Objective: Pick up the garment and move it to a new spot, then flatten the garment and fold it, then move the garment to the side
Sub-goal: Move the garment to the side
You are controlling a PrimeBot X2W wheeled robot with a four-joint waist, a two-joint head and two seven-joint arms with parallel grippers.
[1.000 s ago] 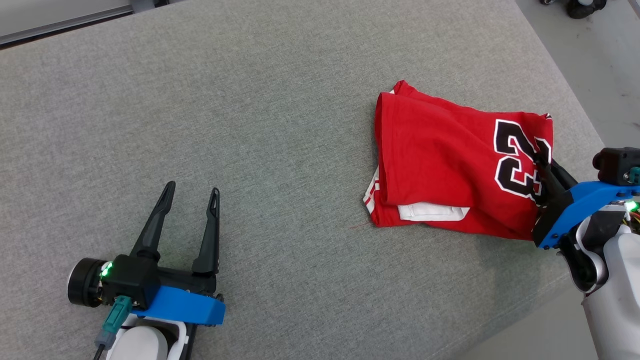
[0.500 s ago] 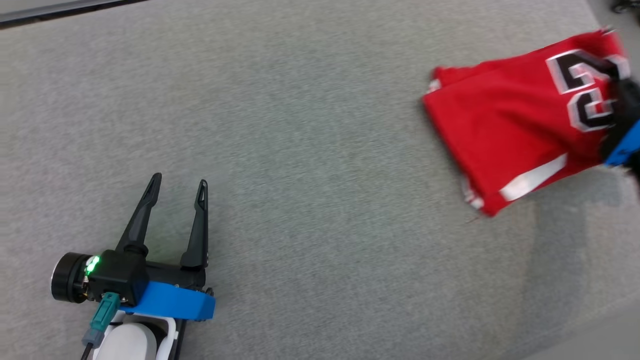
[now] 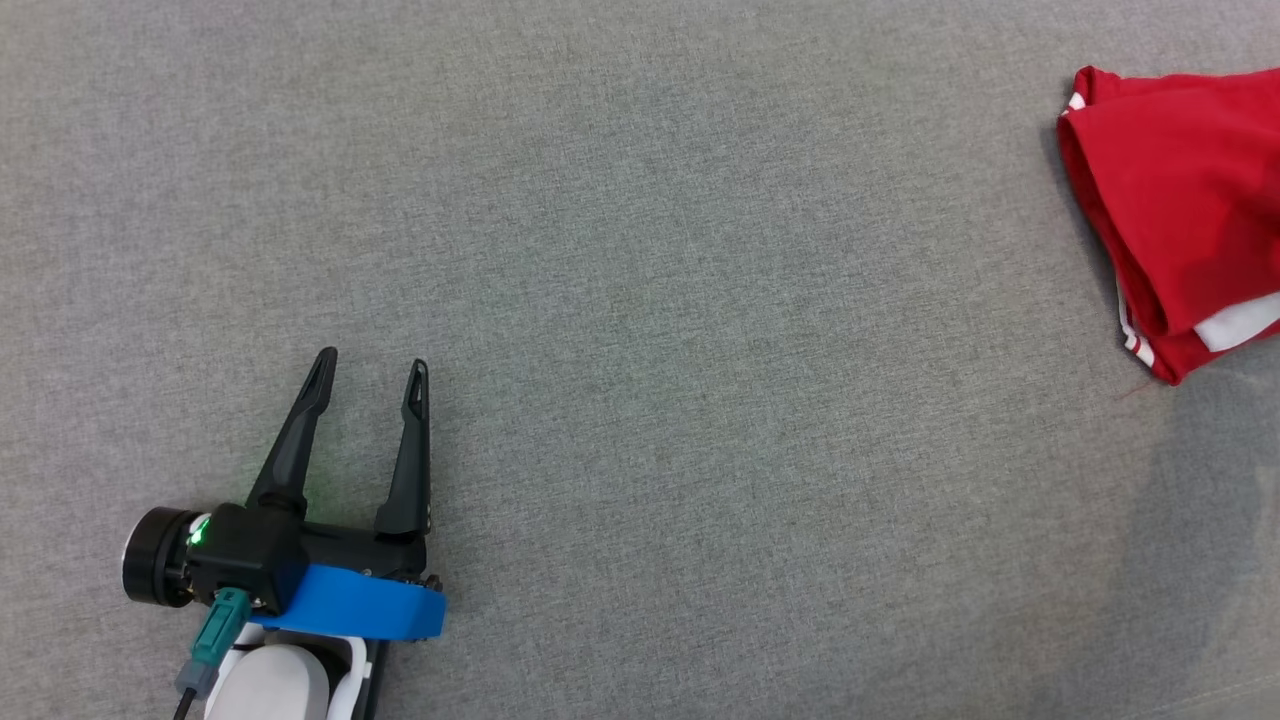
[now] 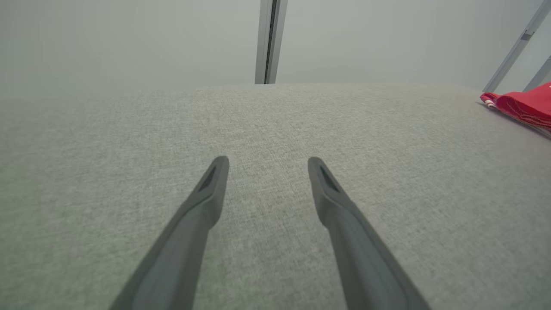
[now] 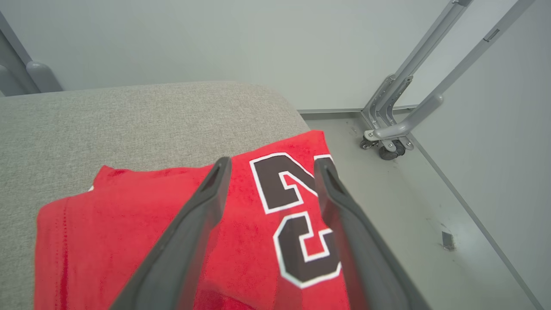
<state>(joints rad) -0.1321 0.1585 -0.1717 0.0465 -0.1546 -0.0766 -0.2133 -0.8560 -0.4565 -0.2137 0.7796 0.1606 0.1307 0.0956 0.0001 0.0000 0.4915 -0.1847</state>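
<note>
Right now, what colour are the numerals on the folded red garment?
Black with a white outline on the folded red fabric garment; clearest in the right wrist view.

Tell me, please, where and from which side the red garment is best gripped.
Probably the garment at its number end, layers pinched together from above by the right gripper, whose open fingers hang over it; the left gripper sits far off.

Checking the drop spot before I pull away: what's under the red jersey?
The red jersey rests on the grey surface, near its rounded corner. A white layer peeks from between its folds. The cloth covers the surface's edge, so whether it overhangs the floor cannot be seen.
</note>
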